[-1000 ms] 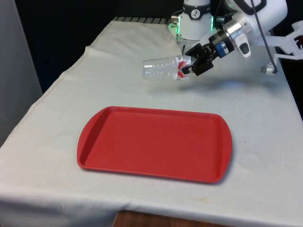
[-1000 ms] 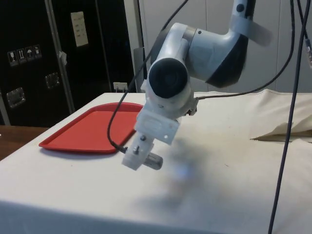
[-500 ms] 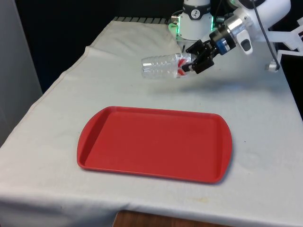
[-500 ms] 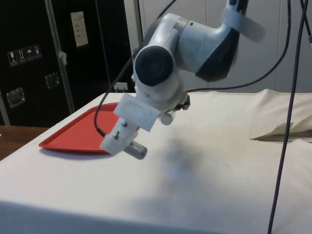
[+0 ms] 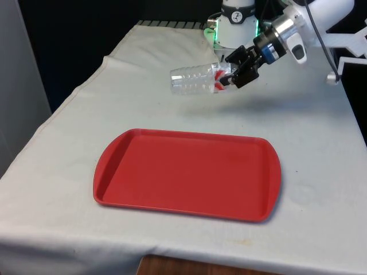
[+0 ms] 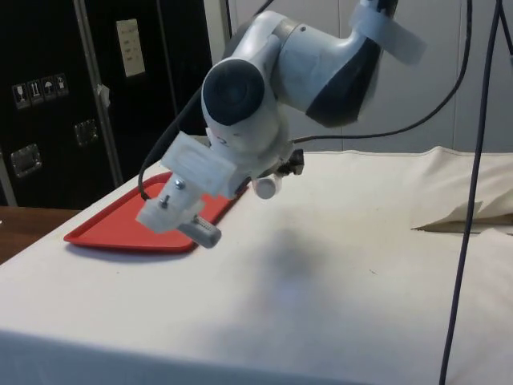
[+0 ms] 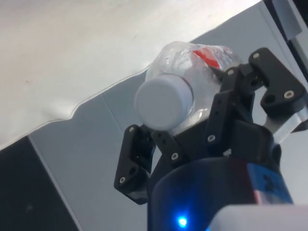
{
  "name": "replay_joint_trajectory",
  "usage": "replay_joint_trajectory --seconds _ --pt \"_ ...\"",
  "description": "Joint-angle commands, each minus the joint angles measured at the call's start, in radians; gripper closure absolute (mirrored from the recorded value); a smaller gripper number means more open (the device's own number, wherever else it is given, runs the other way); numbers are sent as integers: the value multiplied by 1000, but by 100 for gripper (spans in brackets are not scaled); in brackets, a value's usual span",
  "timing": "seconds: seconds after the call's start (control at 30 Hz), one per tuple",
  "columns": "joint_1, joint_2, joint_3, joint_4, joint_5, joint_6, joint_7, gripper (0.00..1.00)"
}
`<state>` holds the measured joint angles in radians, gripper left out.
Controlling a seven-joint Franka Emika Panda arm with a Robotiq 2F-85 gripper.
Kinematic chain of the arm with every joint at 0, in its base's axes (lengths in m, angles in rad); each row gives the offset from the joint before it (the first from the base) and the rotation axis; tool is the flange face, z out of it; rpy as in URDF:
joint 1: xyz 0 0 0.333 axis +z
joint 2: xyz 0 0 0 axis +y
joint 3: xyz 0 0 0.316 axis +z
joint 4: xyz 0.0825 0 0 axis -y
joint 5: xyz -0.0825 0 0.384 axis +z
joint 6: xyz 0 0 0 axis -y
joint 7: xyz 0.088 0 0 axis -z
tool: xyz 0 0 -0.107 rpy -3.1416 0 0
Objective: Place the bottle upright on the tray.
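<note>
The red tray (image 5: 187, 175) lies flat on the white-clothed surface (image 5: 69, 143), nearer the front edge than the hand and well below it; nothing rests on it. In the side view the tray (image 6: 128, 224) shows partly behind the arm's wrist housing, beyond the hand and lower than it.

Farther back, the hand (image 5: 232, 73) hangs in the air above the cloth, its black fingers (image 5: 243, 71) clenched on the neck end of a clear plastic bottle (image 5: 195, 80). The bottle is held lying on its side, nearly level, its ribbed body sticking out from the hand toward the front view's left, clear of the surface and not over the tray. A red label band shows on the bottle just beside the fingers.

In the wrist view the hand (image 7: 192, 130) grips the bottle (image 7: 192, 72) just behind its pale cap (image 7: 163, 103), one finger (image 7: 231, 101) pressed against the bottle's shoulder and the other (image 7: 137, 159) on the opposite side.
</note>
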<state>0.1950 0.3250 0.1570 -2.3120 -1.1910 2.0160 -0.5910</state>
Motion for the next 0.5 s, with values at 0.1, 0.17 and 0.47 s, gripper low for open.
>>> replay_joint_trajectory --seconds 0.1,0.17,0.47 --pt "-9 -3 -1 11 23 9 -29 67" --pt "-11 -3 -1 17 30 9 -37 67" --pt "-10 0 -9 37 50 2 -62 67"
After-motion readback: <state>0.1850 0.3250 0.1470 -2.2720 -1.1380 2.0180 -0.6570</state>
